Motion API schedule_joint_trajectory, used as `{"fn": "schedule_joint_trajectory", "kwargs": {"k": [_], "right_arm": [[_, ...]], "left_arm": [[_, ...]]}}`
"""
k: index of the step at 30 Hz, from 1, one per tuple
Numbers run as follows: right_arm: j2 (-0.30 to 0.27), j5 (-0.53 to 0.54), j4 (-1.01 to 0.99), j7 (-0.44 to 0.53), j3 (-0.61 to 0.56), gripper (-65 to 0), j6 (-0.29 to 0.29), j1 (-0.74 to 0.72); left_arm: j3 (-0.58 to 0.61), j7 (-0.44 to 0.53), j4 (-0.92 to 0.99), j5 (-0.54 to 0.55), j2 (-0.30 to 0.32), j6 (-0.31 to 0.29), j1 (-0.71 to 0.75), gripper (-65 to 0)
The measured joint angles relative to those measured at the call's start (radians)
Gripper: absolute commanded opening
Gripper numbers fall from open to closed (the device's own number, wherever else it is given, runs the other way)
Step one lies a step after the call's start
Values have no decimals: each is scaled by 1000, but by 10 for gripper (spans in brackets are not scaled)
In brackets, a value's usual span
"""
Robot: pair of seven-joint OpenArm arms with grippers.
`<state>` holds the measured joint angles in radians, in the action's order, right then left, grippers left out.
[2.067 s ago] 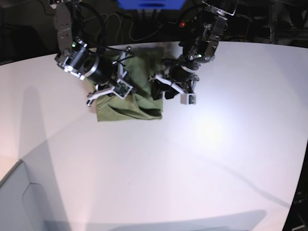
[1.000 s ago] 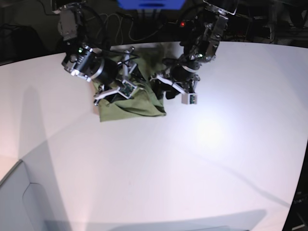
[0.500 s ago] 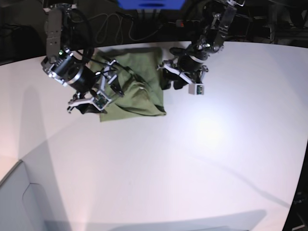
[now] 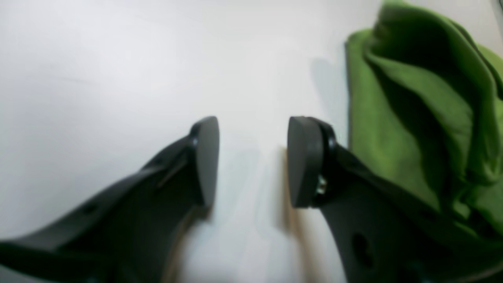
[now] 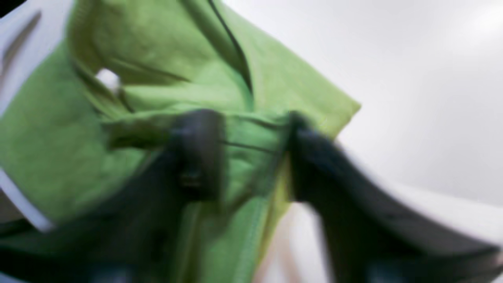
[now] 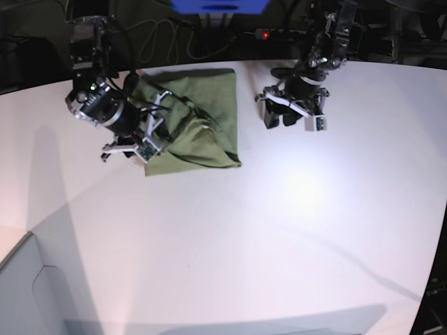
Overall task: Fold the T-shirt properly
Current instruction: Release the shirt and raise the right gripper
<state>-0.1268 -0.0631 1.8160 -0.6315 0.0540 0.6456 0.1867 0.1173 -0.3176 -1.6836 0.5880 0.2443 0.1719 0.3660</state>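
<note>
The olive-green T-shirt (image 6: 206,105) lies folded in a rough rectangle at the back of the white table (image 6: 279,230), with a raised crease near its front. My right gripper (image 6: 133,148) is at the shirt's front-left edge. In the blurred right wrist view my right gripper (image 5: 251,157) is open with green cloth (image 5: 59,129) below the jaws, and the small white neck label (image 5: 108,78) shows. My left gripper (image 6: 281,117) is to the right of the shirt, apart from it. In the left wrist view my left gripper (image 4: 251,157) is open and empty over bare table, with the shirt's edge (image 4: 373,129) to its right.
Dark cables and equipment (image 6: 209,35) run behind the table's far edge. A blue object (image 6: 218,5) sits at the top centre. The white table stretches wide in front of and to the right of the shirt.
My left gripper has drawn back to the right, off the shirt. My right gripper has shifted along the shirt's left side. The shirt lies flatter and more spread than before.
</note>
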Motion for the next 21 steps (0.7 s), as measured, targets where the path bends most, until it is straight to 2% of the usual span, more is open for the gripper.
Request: {"fn": "schedule_joint_trajectory", "kwargs": {"k": [1, 3, 8, 21], "right_arm": [[1, 0, 12, -5, 0, -650, 0, 13], [18, -8, 35, -29, 0, -628, 1, 32], [31, 5, 141, -1, -8, -650, 0, 104], [24, -4, 218, -5, -189, -649, 1, 241]], "left_arm": [[-7, 0, -1, 0, 0, 0, 3, -370], [-17, 6, -2, 0, 0, 0, 8, -370], [-30, -2, -2, -1, 0, 0, 5, -370], [-30, -1, -2, 0, 0, 0, 3, -370]]}}
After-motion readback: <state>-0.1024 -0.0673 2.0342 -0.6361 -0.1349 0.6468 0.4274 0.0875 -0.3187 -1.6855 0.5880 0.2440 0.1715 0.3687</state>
